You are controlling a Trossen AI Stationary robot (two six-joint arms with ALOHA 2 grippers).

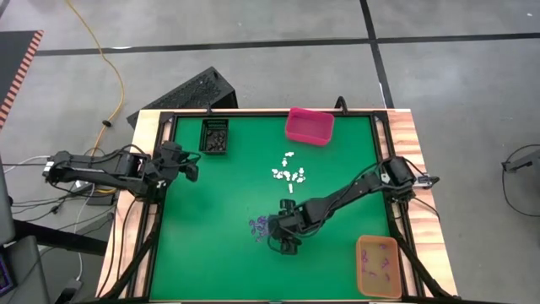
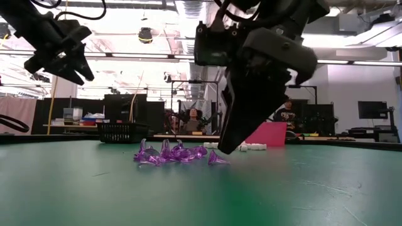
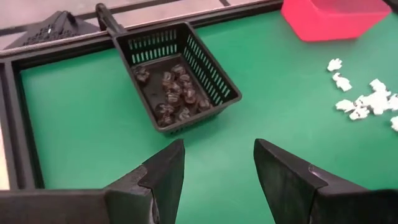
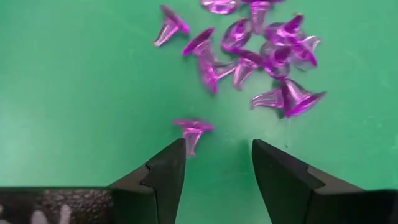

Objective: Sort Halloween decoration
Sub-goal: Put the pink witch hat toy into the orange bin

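Purple trinkets (image 4: 261,53) lie in a loose heap on the green mat, seen also in the high view (image 1: 257,226) and the low view (image 2: 169,154). My right gripper (image 4: 217,146) stands open just short of the heap, its tips low over the mat (image 2: 229,147). One stray purple trinket (image 4: 193,130) lies right before one fingertip; no touch shows. White trinkets (image 1: 288,175) lie scattered mid-table. Black trinkets (image 3: 174,93) sit in the black bin (image 3: 214,74). My left gripper (image 3: 217,146) hangs open in the air near that bin.
A pink bin (image 1: 309,125) stands at the far edge and an orange bin (image 1: 378,266) with a few purple pieces at the near right corner. A raised black frame (image 1: 164,169) borders the mat. People sit in the room behind the table.
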